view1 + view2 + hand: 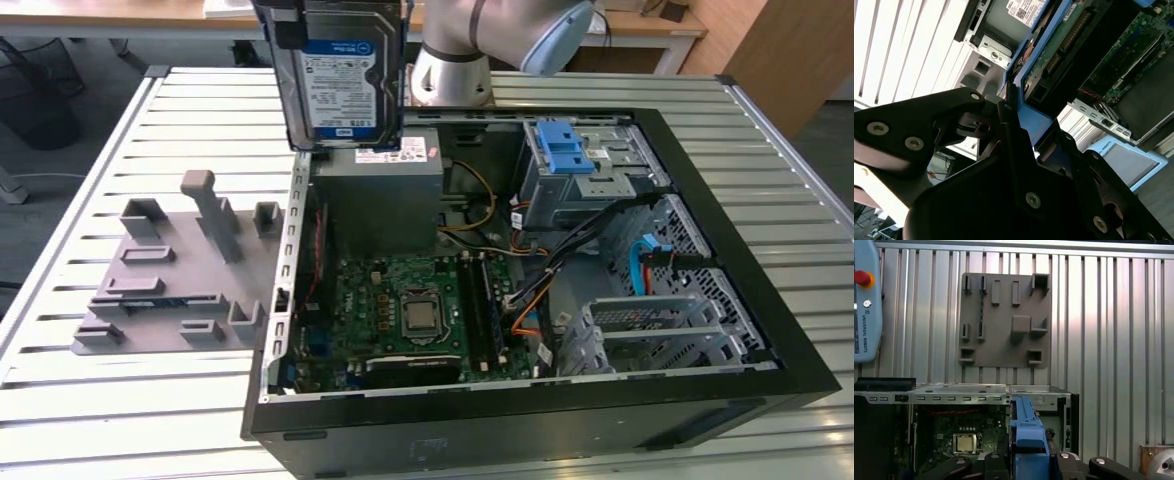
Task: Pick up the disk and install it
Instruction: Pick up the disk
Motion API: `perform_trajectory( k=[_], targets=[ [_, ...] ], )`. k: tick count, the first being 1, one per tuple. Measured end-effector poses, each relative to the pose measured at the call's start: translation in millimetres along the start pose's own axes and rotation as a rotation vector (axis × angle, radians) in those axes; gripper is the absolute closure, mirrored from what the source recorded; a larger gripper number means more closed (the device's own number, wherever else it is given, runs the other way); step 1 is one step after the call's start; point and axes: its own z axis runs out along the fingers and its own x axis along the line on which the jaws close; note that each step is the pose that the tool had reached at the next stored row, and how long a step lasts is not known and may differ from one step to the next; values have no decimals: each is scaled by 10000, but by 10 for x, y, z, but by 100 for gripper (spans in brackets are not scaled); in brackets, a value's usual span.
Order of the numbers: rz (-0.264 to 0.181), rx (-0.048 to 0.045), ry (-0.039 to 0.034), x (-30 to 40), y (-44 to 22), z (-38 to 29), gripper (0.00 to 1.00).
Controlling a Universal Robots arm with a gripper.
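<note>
The disk (344,75) hangs upright in the air over the back left of the open computer case (534,400), its white-and-blue label facing the exterior view. In both wrist views my gripper (1029,462) is shut on the disk's blue carrier frame (1028,432). The black fingers (1004,130) clamp the blue carrier (1029,120), with the disk's green circuit board (1054,50) beyond it. The disk's lower edge is just above the grey power supply box (380,195). The metal bay (587,180) with a blue latch (567,150) sits at the case's far right corner.
The case lies open on a slatted metal table (120,400), showing the motherboard (414,310) and cables. A grey fixture plate (174,270) with upright pegs lies on the exterior view's left. The arm's base (461,60) stands behind the case. A pendant (864,300) rests on the table.
</note>
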Motion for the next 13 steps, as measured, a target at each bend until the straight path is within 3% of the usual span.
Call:
perform_trajectory(
  k=[10, 13],
  targets=[
    [0, -10, 0, 4, -347, -15, 64],
    [0, -11, 0, 5, -394, -17, 64]
  ],
)
